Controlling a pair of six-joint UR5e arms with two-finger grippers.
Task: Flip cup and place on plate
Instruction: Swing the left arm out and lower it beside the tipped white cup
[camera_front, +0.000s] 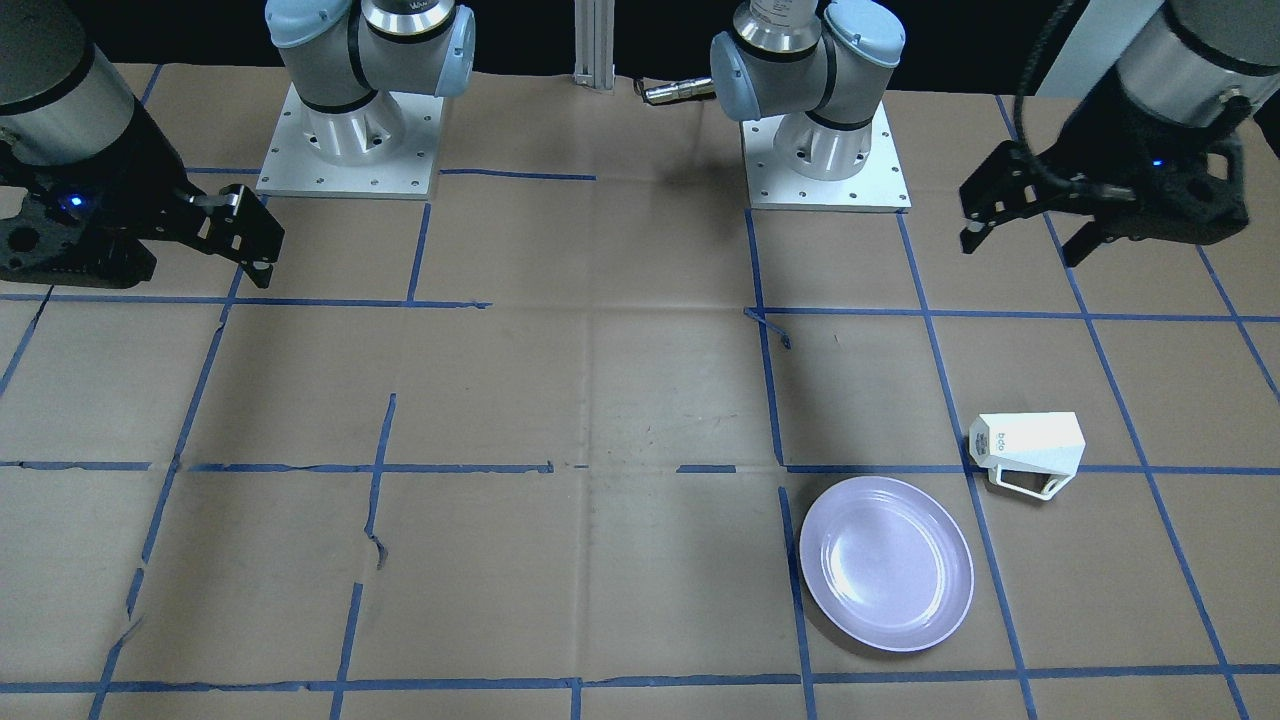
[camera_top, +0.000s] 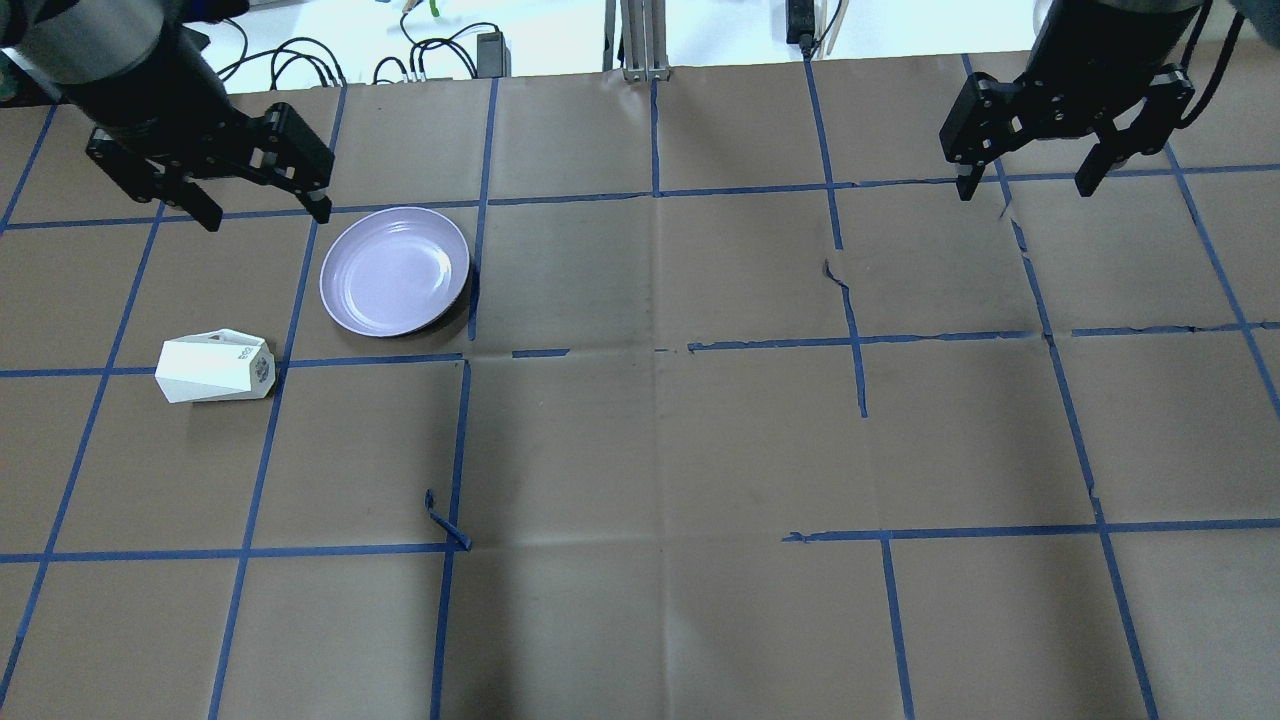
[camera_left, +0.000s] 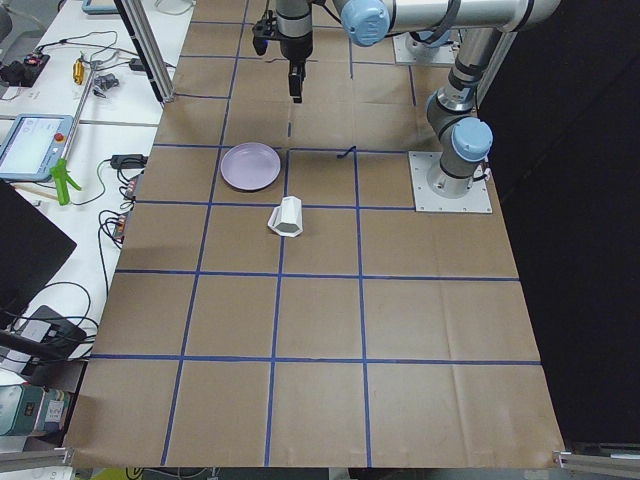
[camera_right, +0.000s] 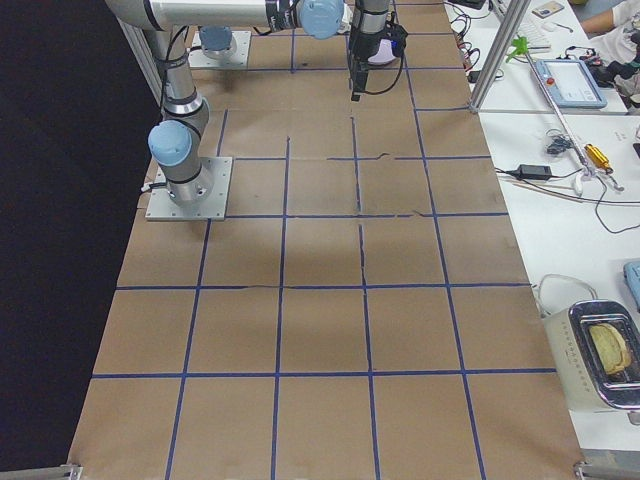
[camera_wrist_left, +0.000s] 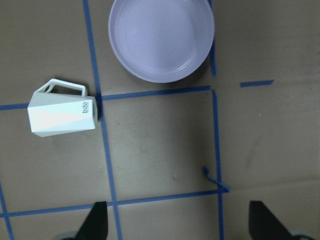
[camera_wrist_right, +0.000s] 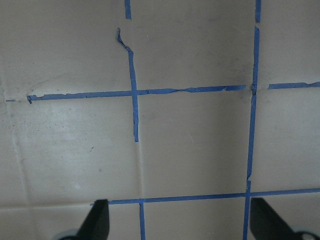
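Observation:
The white faceted cup (camera_top: 215, 368) lies on its side on the brown paper, its logo base facing the table's middle; it also shows in the left wrist view (camera_wrist_left: 62, 112) and the front view (camera_front: 1028, 447). The lavender plate (camera_top: 395, 270) sits upright and bare just beyond and to the right of the cup, and shows in the left wrist view (camera_wrist_left: 161, 37) too. My left gripper (camera_top: 265, 215) hovers open and empty above the table, beyond the cup and beside the plate. My right gripper (camera_top: 1023, 188) hovers open and empty at the far right, away from both.
Blue tape lines grid the paper. A loose tape curl (camera_top: 447, 525) sticks up near the table's middle. The arm bases (camera_front: 826, 150) stand at the robot's edge. Cables and devices (camera_left: 40, 150) lie on the side bench past the far edge.

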